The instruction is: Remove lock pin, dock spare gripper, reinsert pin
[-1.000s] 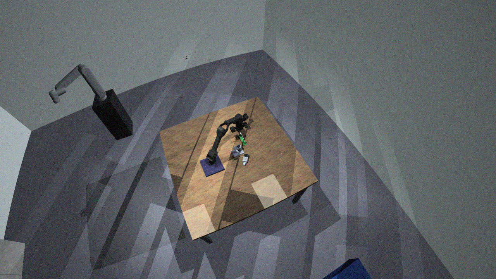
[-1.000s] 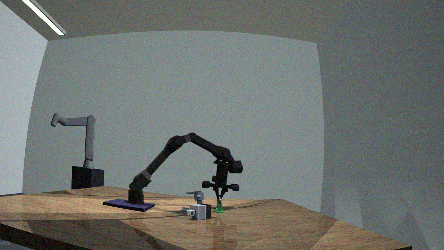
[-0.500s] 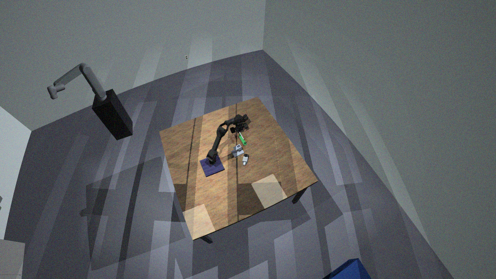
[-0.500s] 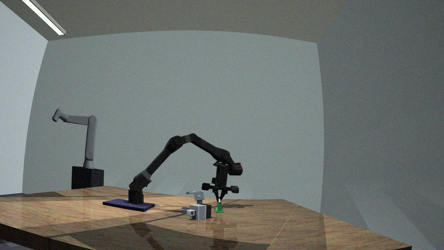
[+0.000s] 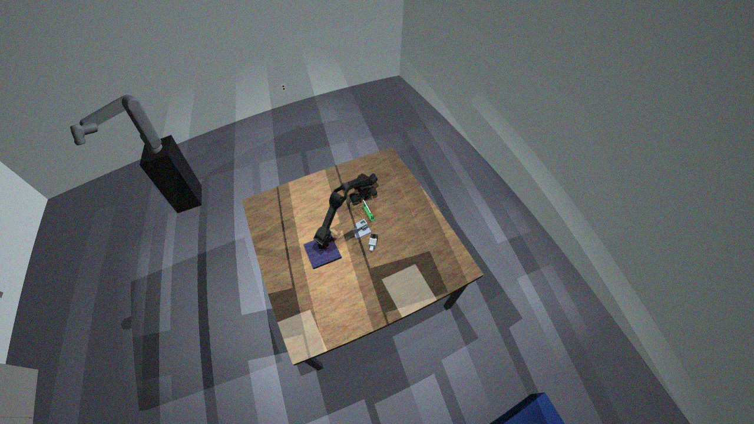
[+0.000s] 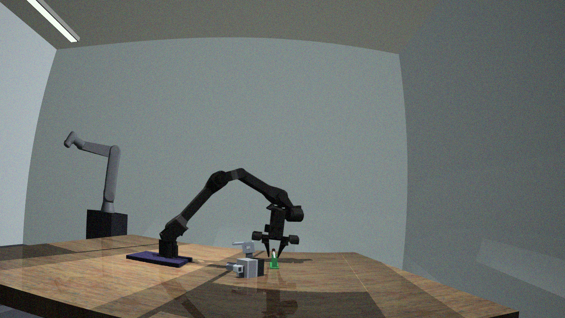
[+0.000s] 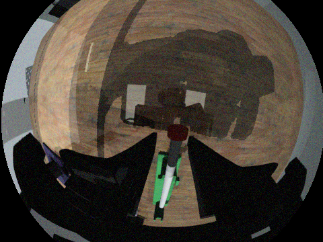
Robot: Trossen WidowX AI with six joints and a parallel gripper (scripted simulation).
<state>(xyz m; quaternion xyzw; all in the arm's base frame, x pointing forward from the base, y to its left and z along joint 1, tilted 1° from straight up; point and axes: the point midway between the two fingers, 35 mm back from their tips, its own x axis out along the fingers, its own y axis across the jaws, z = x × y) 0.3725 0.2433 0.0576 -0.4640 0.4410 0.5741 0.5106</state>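
Note:
The lock pin [image 5: 365, 204] [image 6: 274, 253] [image 7: 166, 185] has a dark red head, a dark grey collar and a white shaft. It lies tilted on the green rest [image 5: 370, 214] [image 6: 274, 262] [image 7: 157, 194]. My gripper [image 6: 274, 256] [image 7: 172, 138] is open around the pin's head end, with a gap on each side of the pin. The grey mount [image 5: 359, 231] [image 6: 248, 247] stands nearer the arm's base, and no pin shows in its socket. The spare gripper [image 5: 373, 241] [image 6: 249, 268], a grey and black block with light jaws, lies on the table beside the mount, away from my fingers.
The wooden table [image 5: 337, 311] [image 6: 395, 284] bears everything. My arm's base stands on a dark blue board [image 5: 322, 259] [image 6: 146, 257]. Another grey arm [image 5: 141, 122] [image 6: 112, 170] stands on a black pedestal beyond the table. A blue object [image 5: 540, 411] is on the floor.

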